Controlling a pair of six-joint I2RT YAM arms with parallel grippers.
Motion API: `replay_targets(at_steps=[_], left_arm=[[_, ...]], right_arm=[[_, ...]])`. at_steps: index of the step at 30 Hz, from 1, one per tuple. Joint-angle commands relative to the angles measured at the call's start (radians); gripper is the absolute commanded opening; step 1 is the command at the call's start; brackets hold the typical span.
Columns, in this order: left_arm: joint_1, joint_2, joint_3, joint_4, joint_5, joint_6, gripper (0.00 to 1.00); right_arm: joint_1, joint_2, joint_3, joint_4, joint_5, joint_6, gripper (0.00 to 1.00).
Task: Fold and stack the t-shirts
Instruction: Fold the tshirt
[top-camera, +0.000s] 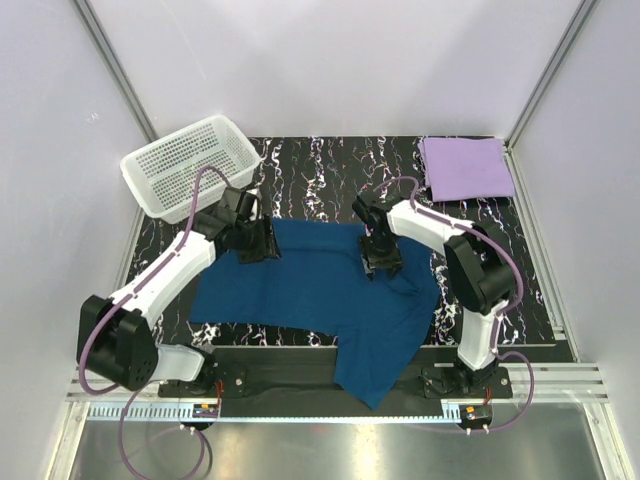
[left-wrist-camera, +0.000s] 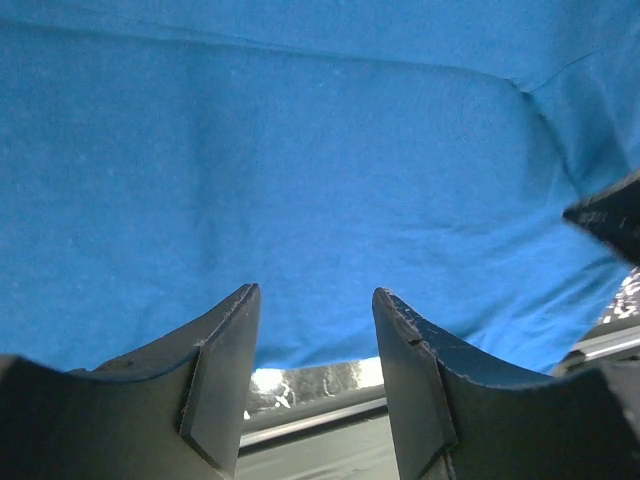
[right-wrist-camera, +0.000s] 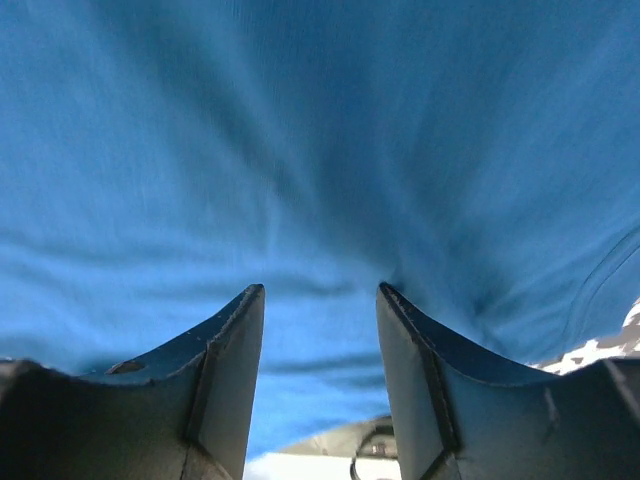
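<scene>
Shirt (top-camera: 300, 285) spread crosswise on worktop (top-camera: 320, 170), its body beneath left tool (top-camera: 262, 248) on the left and right tool (top-camera: 380, 262) on the right, jaws of both parted, nothing gripped.

Wrist views cut the blue shirt (left-wrist-camera: 300, 180) off. From above, left gripper (top-camera: 260, 250) and right gripper (top-camera: 382, 265) hide the parts of it beneath them.

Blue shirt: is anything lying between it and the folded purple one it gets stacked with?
Nothing visible lies on the table between the blue shirt and the purple shirt; that stretch is bare. Only the right arm reaches above it. The basket sits off at the far left.
</scene>
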Motion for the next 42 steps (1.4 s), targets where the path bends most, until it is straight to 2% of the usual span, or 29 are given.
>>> replay_targets(at_steps=[1, 4, 11, 14, 17, 20, 22, 24, 27, 29, 30, 33, 36, 42], left_arm=[[0.0, 0.027, 0.074, 0.036, 0.033, 0.092, 0.54], [0.003, 0.047, 0.072, 0.062, 0.059, 0.138, 0.54], [0.017, 0.078, 0.074, 0.077, 0.158, 0.19, 0.54], [0.021, 0.084, 0.101, 0.053, 0.16, 0.205, 0.54], [0.026, 0.084, 0.102, 0.065, 0.169, 0.198, 0.54], [0.034, 0.11, 0.092, 0.105, 0.194, 0.167, 0.53], [0.038, 0.133, 0.1, 0.12, 0.201, 0.141, 0.53], [0.046, 0.155, 0.109, 0.129, 0.226, 0.128, 0.52], [0.069, 0.161, 0.102, 0.139, 0.218, 0.115, 0.52], [0.096, 0.17, 0.097, 0.125, 0.189, 0.093, 0.52], [0.136, 0.173, 0.092, 0.119, 0.172, 0.079, 0.5], [0.237, 0.198, 0.088, 0.113, 0.171, 0.073, 0.42], [0.314, 0.228, 0.098, 0.09, 0.171, 0.087, 0.4], [0.337, 0.221, 0.06, 0.106, 0.221, 0.076, 0.38]], right_arm=[[-0.041, 0.038, 0.098, 0.032, 0.078, 0.024, 0.56], [-0.066, 0.04, 0.135, 0.039, 0.129, 0.018, 0.56], [-0.153, 0.153, 0.238, 0.032, 0.08, -0.03, 0.56], [-0.135, 0.142, 0.29, -0.011, 0.1, -0.036, 0.53], [-0.04, 0.065, 0.327, -0.085, 0.192, -0.047, 0.49], [0.035, 0.039, 0.311, -0.126, 0.232, -0.044, 0.4], [0.058, 0.031, 0.269, -0.131, 0.258, -0.047, 0.25], [0.062, 0.035, 0.226, -0.108, 0.246, -0.067, 0.24], [0.072, 0.069, 0.199, -0.073, 0.239, -0.097, 0.27], [0.074, 0.083, 0.201, -0.064, 0.258, -0.102, 0.37], [0.075, 0.089, 0.198, -0.059, 0.262, -0.105, 0.38], [0.077, 0.088, 0.189, -0.056, 0.241, -0.101, 0.39], [0.085, 0.079, 0.166, -0.045, 0.232, -0.094, 0.38], [0.091, 0.1, 0.135, -0.036, 0.238, -0.094, 0.38]])
